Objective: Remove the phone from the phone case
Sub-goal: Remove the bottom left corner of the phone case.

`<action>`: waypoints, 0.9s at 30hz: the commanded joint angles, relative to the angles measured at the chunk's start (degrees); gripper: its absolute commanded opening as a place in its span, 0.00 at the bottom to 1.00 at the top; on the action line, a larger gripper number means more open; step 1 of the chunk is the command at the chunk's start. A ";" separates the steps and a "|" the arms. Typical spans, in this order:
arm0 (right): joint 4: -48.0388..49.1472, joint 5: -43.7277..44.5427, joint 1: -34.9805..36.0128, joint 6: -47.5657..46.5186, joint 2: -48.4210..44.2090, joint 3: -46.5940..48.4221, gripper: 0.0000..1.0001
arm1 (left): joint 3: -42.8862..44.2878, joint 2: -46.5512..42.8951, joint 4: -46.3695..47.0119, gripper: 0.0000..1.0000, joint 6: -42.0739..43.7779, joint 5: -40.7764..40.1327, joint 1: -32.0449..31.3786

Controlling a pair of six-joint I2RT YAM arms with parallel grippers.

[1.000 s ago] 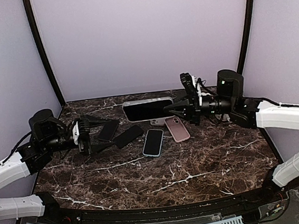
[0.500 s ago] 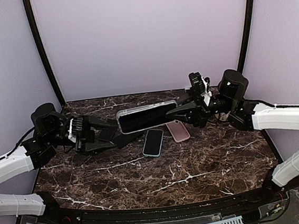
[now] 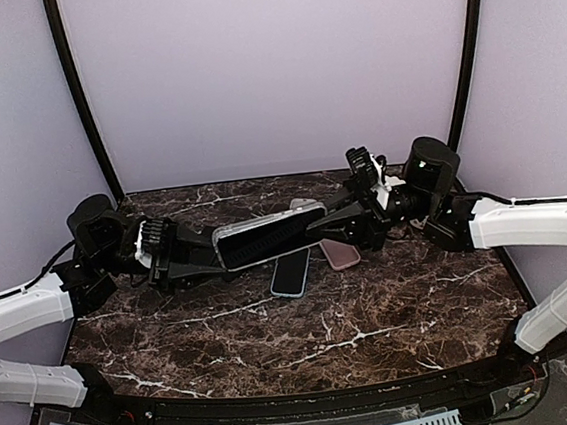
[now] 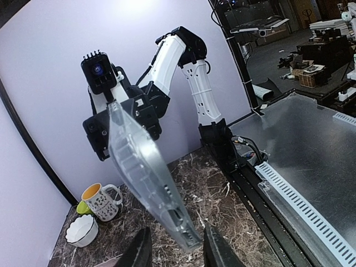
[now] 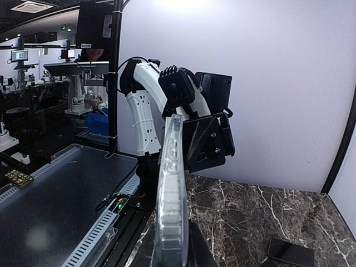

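The phone in its clear case [image 3: 271,239] is held in the air above the marble table [image 3: 376,334], long side level, tilted down to the left. My right gripper [image 3: 343,225] is shut on its right end; in the right wrist view the case [image 5: 171,211] stands edge-on in my right gripper [image 5: 179,257]. My left gripper [image 3: 203,256] is open at the case's left end. In the left wrist view the case's end [image 4: 146,172] lies between the spread fingers of my left gripper [image 4: 177,253], with a gap on each side.
A blue phone [image 3: 289,272] and a pink phone [image 3: 342,256] lie on the table under the held case. A black phone [image 5: 290,253] lies on the marble. A patterned mug [image 4: 103,201] and a white bowl [image 4: 82,231] stand at the table's far corner.
My right gripper has carried the cased phone left and tilted its left end down. My left gripper has moved right until its fingers straddle that end.
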 commanded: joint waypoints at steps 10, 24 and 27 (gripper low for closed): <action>6.28 0.67 1.78 0.09 0.16 2.62 0.00 | -0.59 0.34 2.42 0.26 -1.10 2.21 -0.45; 4.06 -7.88 2.75 1.41 3.46 5.49 0.00 | -0.20 -1.13 -4.08 0.13 5.06 5.60 -0.46; 3.69 -9.40 3.25 1.67 4.08 5.72 0.00 | -0.39 -2.95 -9.06 0.13 9.83 6.38 -1.12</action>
